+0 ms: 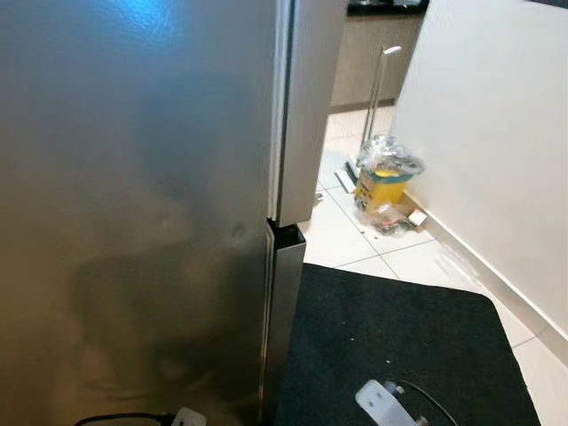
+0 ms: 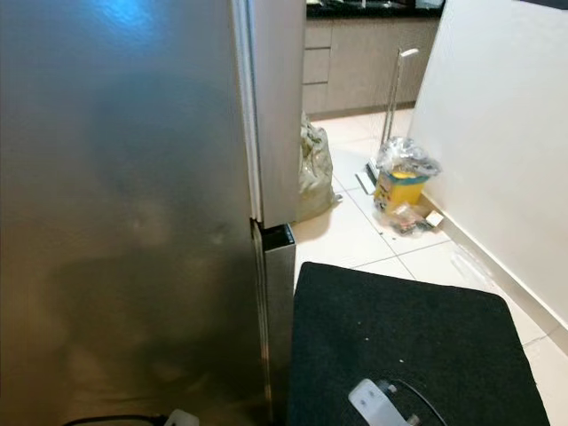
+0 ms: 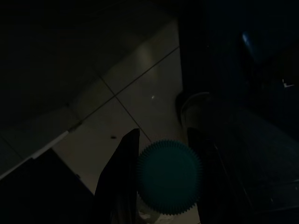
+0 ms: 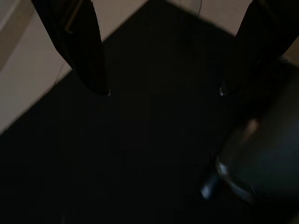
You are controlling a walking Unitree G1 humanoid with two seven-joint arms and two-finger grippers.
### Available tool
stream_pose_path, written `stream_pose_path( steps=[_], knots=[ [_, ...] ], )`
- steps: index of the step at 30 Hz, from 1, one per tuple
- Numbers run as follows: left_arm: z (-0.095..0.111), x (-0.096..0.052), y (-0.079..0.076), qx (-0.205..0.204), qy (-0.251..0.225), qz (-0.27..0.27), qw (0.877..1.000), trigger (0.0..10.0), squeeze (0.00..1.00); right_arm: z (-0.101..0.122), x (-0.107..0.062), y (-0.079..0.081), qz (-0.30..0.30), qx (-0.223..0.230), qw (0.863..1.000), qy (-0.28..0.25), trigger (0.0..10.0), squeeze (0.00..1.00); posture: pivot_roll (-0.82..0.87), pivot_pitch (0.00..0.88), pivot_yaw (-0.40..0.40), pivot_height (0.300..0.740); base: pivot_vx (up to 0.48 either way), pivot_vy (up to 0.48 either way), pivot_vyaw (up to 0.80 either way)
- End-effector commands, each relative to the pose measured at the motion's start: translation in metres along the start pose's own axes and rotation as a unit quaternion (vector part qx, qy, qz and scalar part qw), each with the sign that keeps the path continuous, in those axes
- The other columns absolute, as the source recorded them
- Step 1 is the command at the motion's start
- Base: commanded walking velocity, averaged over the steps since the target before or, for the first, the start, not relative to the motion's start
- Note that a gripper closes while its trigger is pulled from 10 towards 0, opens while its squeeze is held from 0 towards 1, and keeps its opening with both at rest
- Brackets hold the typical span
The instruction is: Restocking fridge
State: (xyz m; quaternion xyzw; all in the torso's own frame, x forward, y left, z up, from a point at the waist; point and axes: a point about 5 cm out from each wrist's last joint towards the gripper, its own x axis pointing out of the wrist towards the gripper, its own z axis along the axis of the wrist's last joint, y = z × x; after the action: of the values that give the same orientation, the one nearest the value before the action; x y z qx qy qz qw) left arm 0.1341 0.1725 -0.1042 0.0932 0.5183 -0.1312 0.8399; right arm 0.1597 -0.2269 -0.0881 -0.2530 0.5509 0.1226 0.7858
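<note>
Close up, the fridge stood shut, its brushed steel door covering everything from 7 to 12 o'clock in the head views, with its right edge running down near the centre. In the left wrist view, which was very dark, the left gripper had its two black fingers closed against a bottle with a ribbed teal cap, the cap sitting squarely between them above pale floor tiles. The right gripper hung with its fingers spread wide and nothing between them, pointing down at the black mat. That mat lay on the floor at about 5 o'clock, just beside the fridge's lower corner. At about 2 o'clock, near the white wall, stood a yellow container wrapped in clear plastic, with a long-handled tool upright behind it. Kitchen cabinets showed at 12 o'clock, and a bulging pale bag sat just beside the fridge.
</note>
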Motion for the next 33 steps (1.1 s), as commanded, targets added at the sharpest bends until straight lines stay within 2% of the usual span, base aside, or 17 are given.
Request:
stream_pose_path(
  steps=[1, 3, 4, 5, 7, 11, 14, 33],
  knots=[
    [-0.007, -0.001, -0.004, -0.003, 0.011, -0.007, 1.000, 10.0, 0.00, -0.012, 0.000, 0.002, -0.005, 0.021, 1.000, 0.015, 10.0, 0.00, -0.08, 0.000, -0.039, 0.740, 0.000, 0.000, 0.00],
    [-0.007, -0.001, -0.004, -0.003, 0.011, -0.007, 1.000, 10.0, 0.00, -0.016, 0.000, 0.003, -0.006, 0.026, 0.999, 0.019, 10.0, 0.00, -0.08, 0.000, -0.036, 0.740, 0.000, 0.000, 0.00],
    [-0.007, -0.001, -0.003, -0.002, 0.011, -0.007, 1.000, 10.0, 0.00, -0.030, -0.001, 0.009, -0.005, 0.046, 0.998, 0.036, 10.0, 0.00, -0.08, 0.000, -0.036, 0.740, 0.000, 0.000, -0.68],
    [-0.007, -0.001, -0.003, -0.002, 0.011, -0.007, 1.000, 10.0, 0.00, -0.030, -0.001, 0.009, -0.005, 0.046, 0.998, 0.036, 10.0, 0.00, -0.08, 0.000, -0.036, 0.740, 0.000, 0.000, -0.68],
    [-0.006, -0.001, -0.003, 0.003, 0.011, -0.007, 1.000, 10.0, 0.00, -0.048, -0.003, 0.017, 0.003, 0.059, 0.997, 0.058, 10.0, 0.00, -0.09, 0.000, -0.030, 0.740, 0.000, 0.000, -0.80],
    [-0.005, -0.001, -0.002, 0.005, 0.011, -0.006, 1.000, 10.0, 0.00, -0.058, -0.005, 0.020, 0.009, 0.058, 0.996, 0.070, 10.0, 0.00, -0.08, 0.000, -0.027, 0.740, 0.000, 0.000, -0.80],
    [-0.005, -0.001, -0.001, 0.006, 0.010, -0.005, 1.000, 10.0, 0.00, -0.062, -0.005, 0.022, 0.014, 0.048, 0.996, 0.075, 10.0, 0.00, -0.08, 0.000, -0.027, 0.740, 0.000, 0.000, -0.64],
    [-0.005, -0.001, 0.003, 0.017, 0.014, -0.001, 1.000, 10.0, 0.00, -0.054, -0.004, 0.023, 0.021, 0.045, 0.997, 0.061, 10.0, 0.00, -0.08, 0.000, -0.021, 0.740, 0.000, 0.000, 0.00]
  ],
)
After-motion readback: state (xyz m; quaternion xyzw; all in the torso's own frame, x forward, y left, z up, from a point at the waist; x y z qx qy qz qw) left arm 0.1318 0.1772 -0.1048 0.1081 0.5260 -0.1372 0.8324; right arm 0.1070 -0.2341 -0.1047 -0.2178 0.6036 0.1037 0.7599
